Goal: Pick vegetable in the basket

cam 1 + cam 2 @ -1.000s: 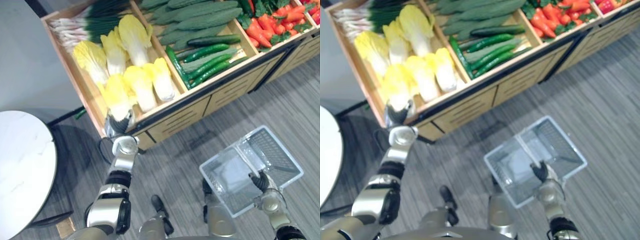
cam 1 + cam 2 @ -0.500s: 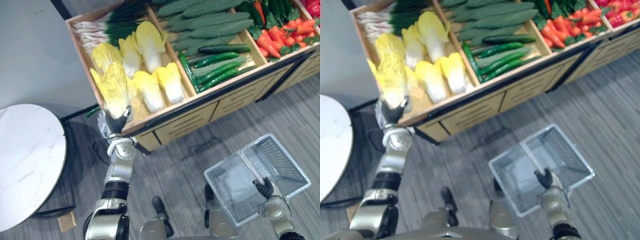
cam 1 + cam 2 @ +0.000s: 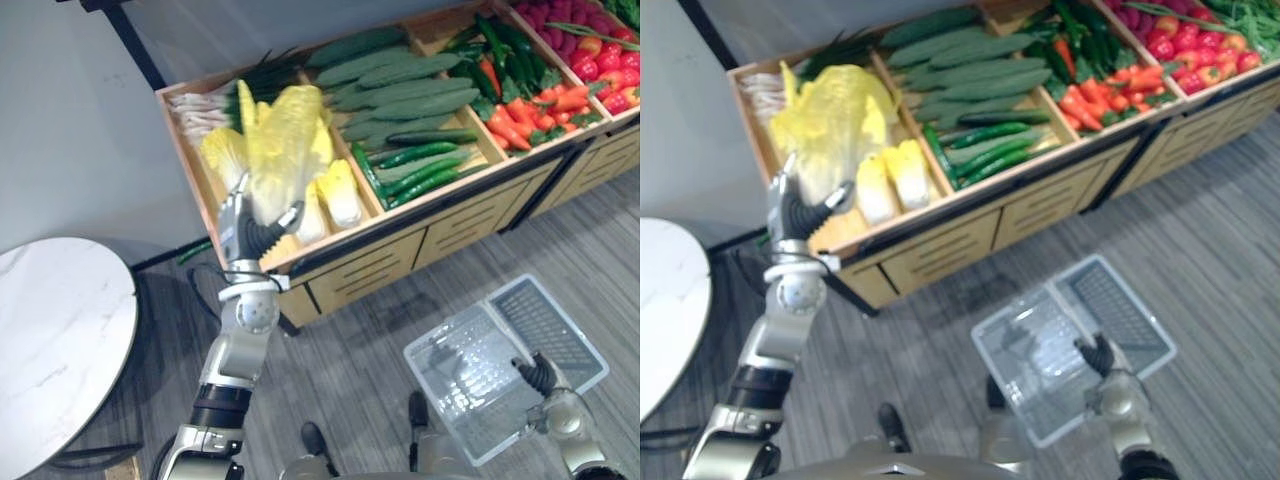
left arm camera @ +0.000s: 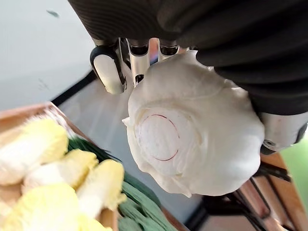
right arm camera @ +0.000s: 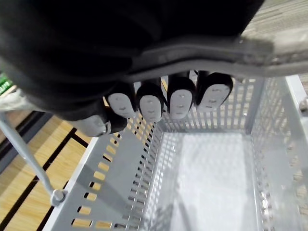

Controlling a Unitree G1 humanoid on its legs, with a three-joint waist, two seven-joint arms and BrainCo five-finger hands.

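Yellow cabbage (image 3: 280, 140) in left hand (image 3: 258, 238), its white base (image 4: 159, 137) facing the wrist view.

Cabbage (image 4: 192, 139): base smooth, matt, off-white, waxy-looking; leaves crinkled. Basket (image 5: 120, 178): pale grey perforated plastic, semi-matt, thin smooth handle rod. Stand (image 3: 470, 215): light wood, smooth finish, dark edge strip. Floor (image 3: 350, 340): grey streaked plank look, matt. Round table (image 3: 50, 340): white marble-look top, slight sheen.
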